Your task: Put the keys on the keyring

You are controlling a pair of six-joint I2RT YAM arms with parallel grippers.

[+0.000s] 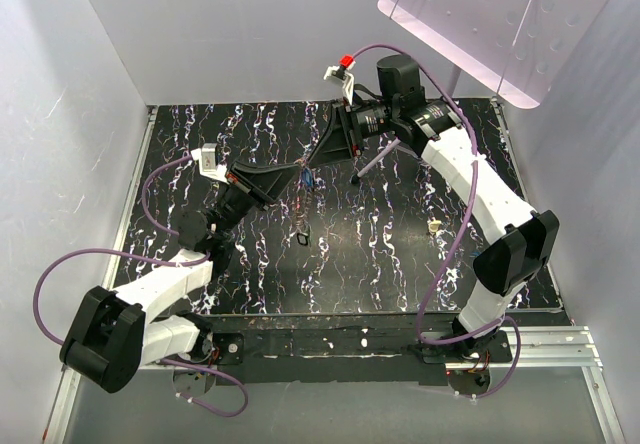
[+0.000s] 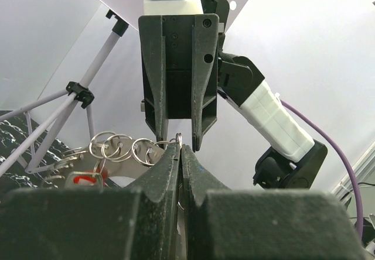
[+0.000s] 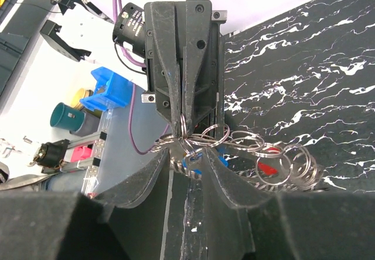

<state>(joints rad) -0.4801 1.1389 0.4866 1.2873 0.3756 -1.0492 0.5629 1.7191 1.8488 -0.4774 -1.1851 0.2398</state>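
Two grippers meet above the middle of the desk [image 1: 400, 264], with one tripod [image 2: 79, 93] at its far edge. The left gripper [image 2: 180, 149] is clamped on one keyring [image 3: 185, 124], which trails a chain of linked rings [image 2: 117, 146]. The right gripper [image 3: 188, 154] straddles the keyring, jaws narrowly apart. One dark piece hangs from the end of the chain, and on the desk one beige lump [image 1: 434, 227] sits toward the right edge.
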